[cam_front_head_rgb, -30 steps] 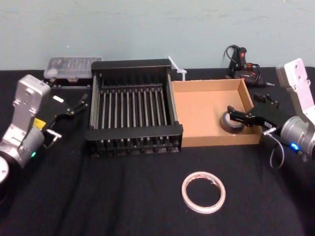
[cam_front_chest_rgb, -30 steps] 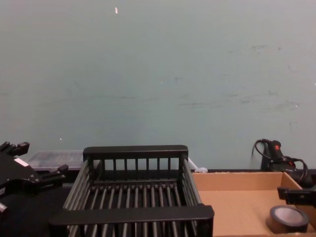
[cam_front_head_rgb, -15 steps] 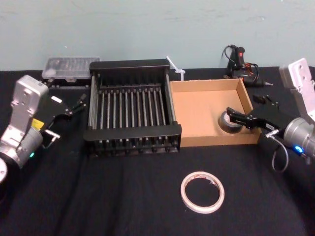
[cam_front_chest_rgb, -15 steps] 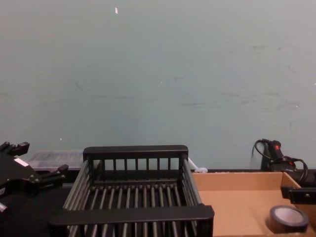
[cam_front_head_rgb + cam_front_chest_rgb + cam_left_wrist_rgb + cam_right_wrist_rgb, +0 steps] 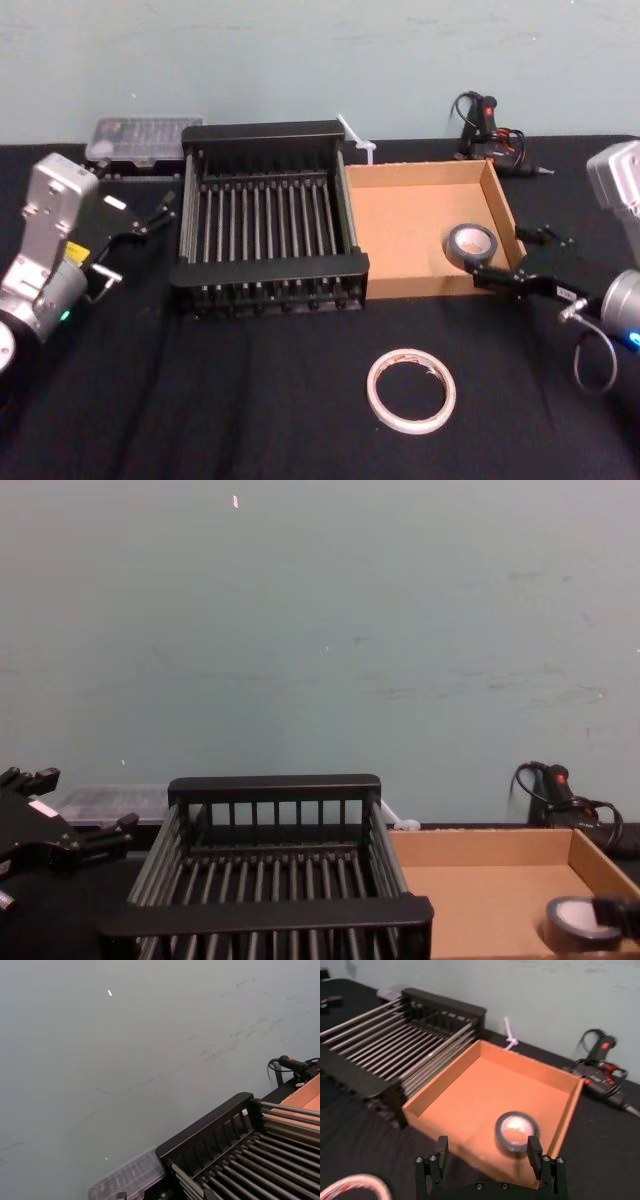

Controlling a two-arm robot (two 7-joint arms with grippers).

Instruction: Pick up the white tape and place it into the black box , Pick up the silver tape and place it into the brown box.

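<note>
The silver tape (image 5: 470,243) lies flat in the brown box (image 5: 420,172), near its front right corner. My right gripper (image 5: 501,256) hangs open and empty just outside that corner, with the roll (image 5: 516,1130) ahead of its fingers (image 5: 534,1146). Nearer me, the white tape (image 5: 411,390) lies flat on the black tabletop, and its edge (image 5: 355,1187) shows in the right wrist view. The black box (image 5: 270,268), with barred floor, stands left of the brown box. My left gripper (image 5: 152,214) is parked open to the left of the black box.
A clear plastic case (image 5: 140,135) sits behind the black box at the back left. A black tool with cables (image 5: 490,125) lies behind the brown box. A white plastic strip (image 5: 358,138) pokes up between the boxes. Bare black tabletop surrounds the white tape.
My right gripper has drawn back out of the brown box toward the front right, leaving the silver tape on the box floor. The left arm has not moved.
</note>
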